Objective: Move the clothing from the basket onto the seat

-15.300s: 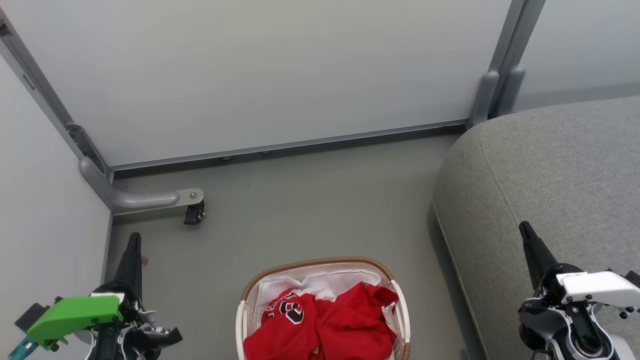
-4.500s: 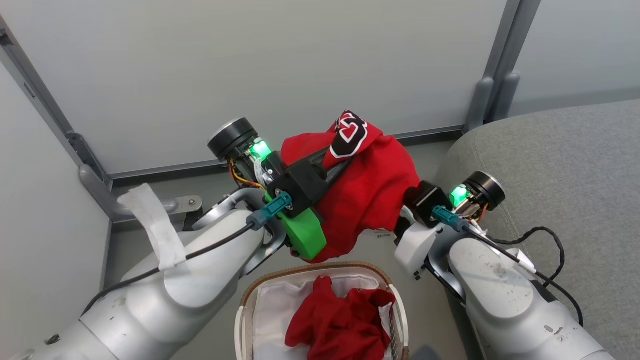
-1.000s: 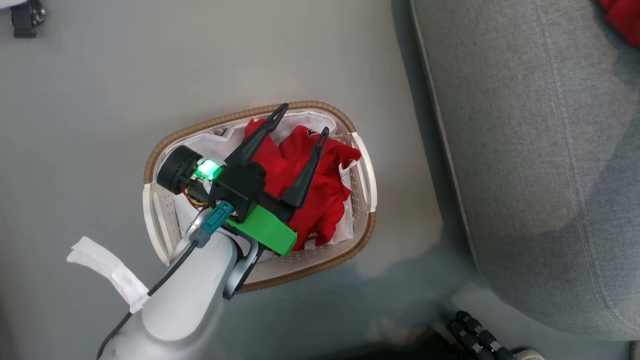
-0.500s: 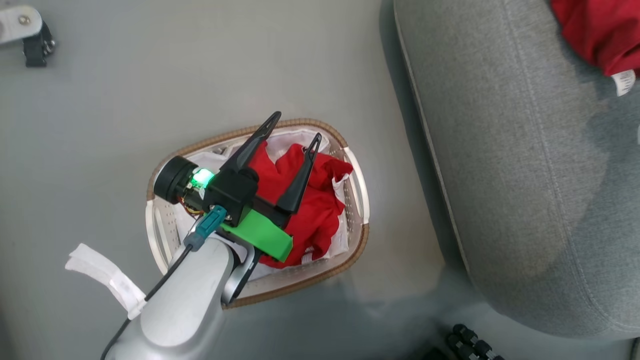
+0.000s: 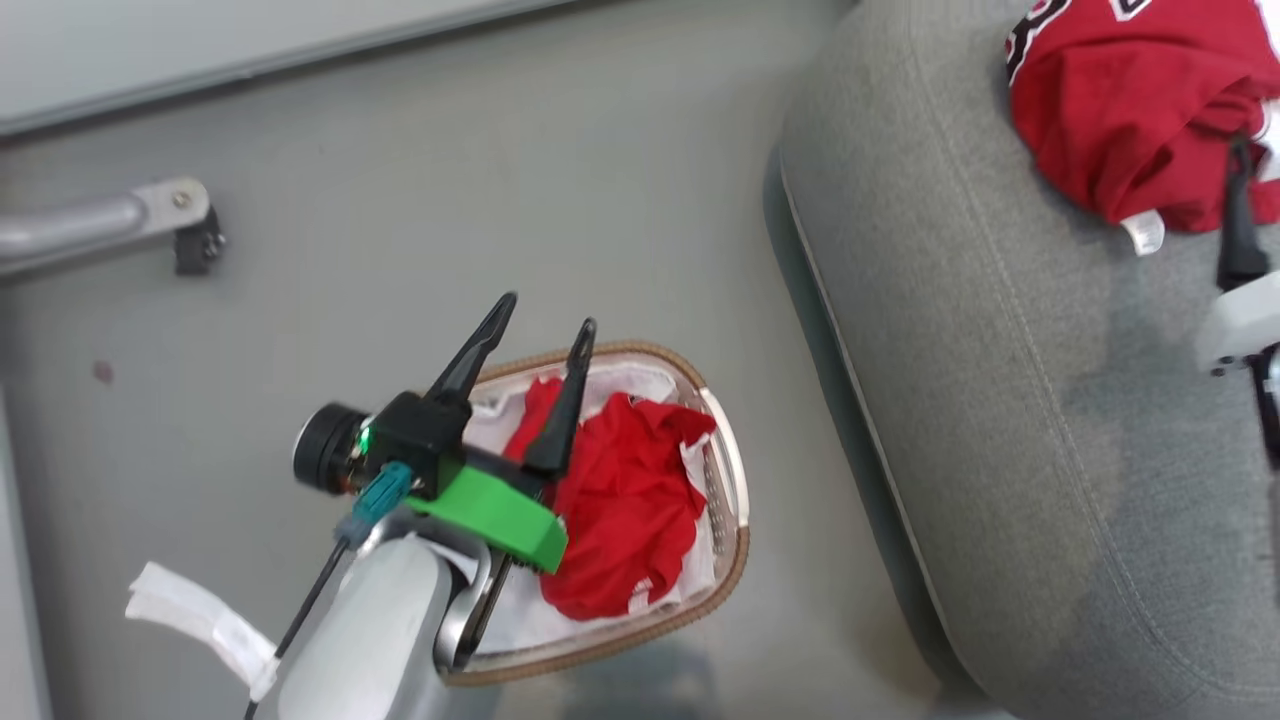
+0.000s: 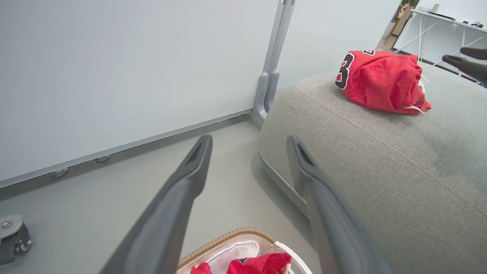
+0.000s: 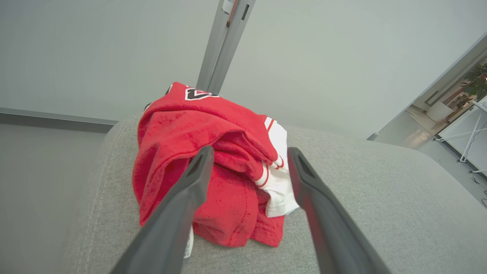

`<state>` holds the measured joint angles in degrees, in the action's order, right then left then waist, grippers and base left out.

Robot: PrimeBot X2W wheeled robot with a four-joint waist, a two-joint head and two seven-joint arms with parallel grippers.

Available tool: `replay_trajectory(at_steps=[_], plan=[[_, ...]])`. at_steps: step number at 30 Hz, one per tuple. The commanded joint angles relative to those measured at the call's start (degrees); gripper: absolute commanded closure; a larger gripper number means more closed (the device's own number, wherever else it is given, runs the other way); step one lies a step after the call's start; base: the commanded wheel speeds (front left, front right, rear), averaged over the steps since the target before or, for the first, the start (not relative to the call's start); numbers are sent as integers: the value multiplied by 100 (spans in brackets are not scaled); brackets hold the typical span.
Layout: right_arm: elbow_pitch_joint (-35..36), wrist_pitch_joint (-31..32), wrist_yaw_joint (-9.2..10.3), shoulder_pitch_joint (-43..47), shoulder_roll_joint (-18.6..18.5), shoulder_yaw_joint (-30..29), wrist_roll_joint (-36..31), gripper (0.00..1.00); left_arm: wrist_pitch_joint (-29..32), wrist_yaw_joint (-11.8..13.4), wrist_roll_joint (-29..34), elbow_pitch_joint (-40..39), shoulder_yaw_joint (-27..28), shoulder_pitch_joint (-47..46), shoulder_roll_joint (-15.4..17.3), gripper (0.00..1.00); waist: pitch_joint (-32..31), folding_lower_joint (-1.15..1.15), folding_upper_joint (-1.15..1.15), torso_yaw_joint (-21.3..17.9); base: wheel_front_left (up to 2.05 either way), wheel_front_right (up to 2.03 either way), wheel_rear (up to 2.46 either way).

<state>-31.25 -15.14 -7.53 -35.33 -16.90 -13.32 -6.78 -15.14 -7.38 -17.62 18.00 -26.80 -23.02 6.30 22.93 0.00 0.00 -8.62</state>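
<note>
The left hand (image 5: 549,311), spread open and empty, hangs over the basket (image 5: 742,530) with the crumpled red jersey (image 5: 625,510) just below and right of its tips, far nearer than the right hand (image 7: 250,152), released by the other jersey (image 5: 1120,110) on the seat (image 5: 1000,450).
</note>
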Motion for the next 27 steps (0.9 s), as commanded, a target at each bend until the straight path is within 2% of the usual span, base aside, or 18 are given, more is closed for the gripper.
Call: replay_trajectory(at_steps=[1, 4, 15, 21, 27], plan=[[29, -2, 8, 110, 98, 131, 9, 0, -1, -19, -14, 32, 101, 224, -20, 0, -696, 0, 0, 235, 0, 0, 0], [82, -2, 8, 188, 232, 357, 136, 0, -2, -19, -19, 53, 328, 471, -89, 0, -951, 0, 0, 319, 0, 0, 0], [227, -2, 8, 922, 1151, 805, 671, 0, -2, -18, 138, -48, 1507, 1531, -253, 0, -1654, 0, 0, 688, 0, 0, 0], [367, -2, 8, 1546, 1364, 931, 953, 0, -2, -12, 247, -108, 2157, 2025, -303, 0, -1865, 0, 0, 833, 0, 0, 0], [469, -2, 8, 2169, 1393, 1189, 1325, 0, -2, -11, 159, -110, 2526, 2357, -327, 0, -2042, 0, 0, 895, 0, 0, 0]])
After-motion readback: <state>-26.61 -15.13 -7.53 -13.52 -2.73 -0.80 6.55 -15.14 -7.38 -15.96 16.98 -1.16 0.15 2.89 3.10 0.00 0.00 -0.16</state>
